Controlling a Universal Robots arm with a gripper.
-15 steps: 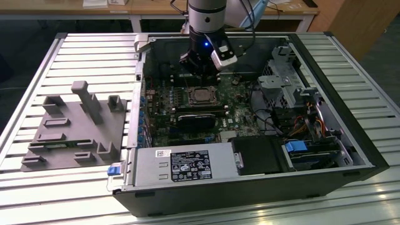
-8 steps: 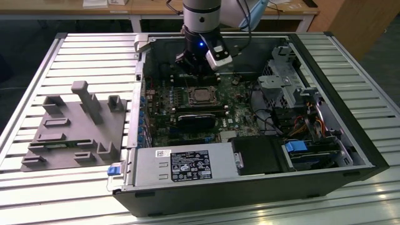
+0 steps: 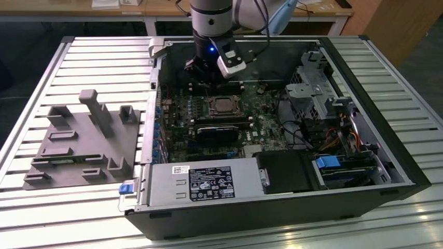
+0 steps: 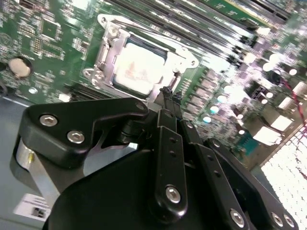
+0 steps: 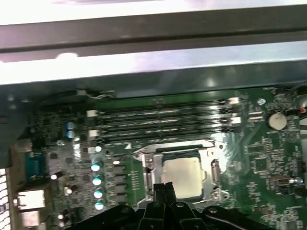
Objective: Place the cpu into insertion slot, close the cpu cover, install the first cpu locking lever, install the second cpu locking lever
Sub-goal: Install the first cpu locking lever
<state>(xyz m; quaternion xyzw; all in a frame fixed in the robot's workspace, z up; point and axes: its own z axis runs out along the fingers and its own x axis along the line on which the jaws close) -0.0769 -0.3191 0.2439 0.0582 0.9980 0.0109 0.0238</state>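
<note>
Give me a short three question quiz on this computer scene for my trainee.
1. True or false: the cpu cover lies lowered around the cpu.
2. The tool has its fingers: A spread wide, B shut together, C holding the cpu.
3. Fill in: the grey fixture sits on the exterior view's ____ of the computer case.
Key: 1 true; 2 B; 3 left.
</note>
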